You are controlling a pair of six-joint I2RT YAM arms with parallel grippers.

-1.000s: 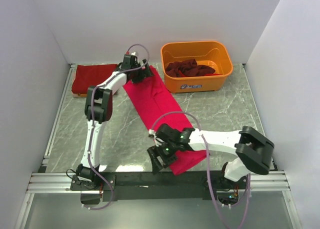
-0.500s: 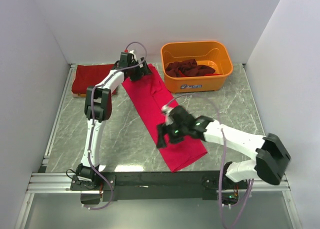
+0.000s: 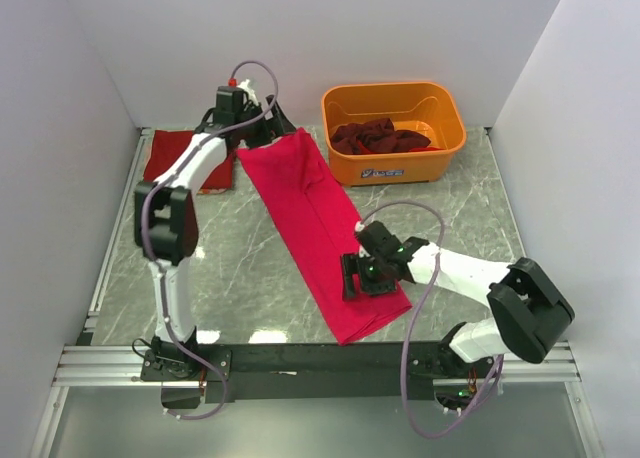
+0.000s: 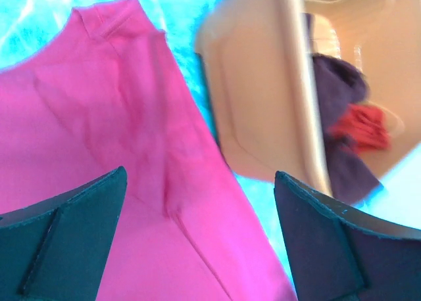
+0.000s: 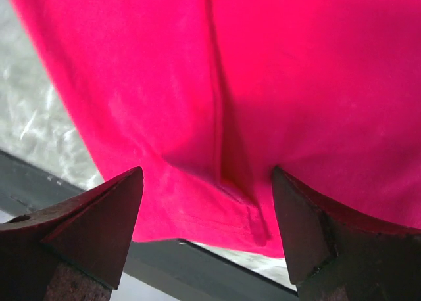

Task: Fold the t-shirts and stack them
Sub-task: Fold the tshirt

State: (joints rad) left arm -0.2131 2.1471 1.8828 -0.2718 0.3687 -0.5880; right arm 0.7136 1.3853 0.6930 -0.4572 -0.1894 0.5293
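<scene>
Left arm [image 3: 195, 158] and right arm [image 3: 460, 271]: white links, black joint housings, dark wedge-shaped fingers [image 4: 66, 248]. One lilac-grey cable [image 3: 255, 65] loops along each.

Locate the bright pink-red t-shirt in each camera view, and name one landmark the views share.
Top external: the pink-red t-shirt is a long diagonal strip through the picture's centre.
Left wrist: it fills the left half.
Right wrist: it fills most of the frame, hem at the bottom.
Landmark: the orange tub, right of the shirt's far end, also in the left wrist view; absent from the right wrist view.
</scene>
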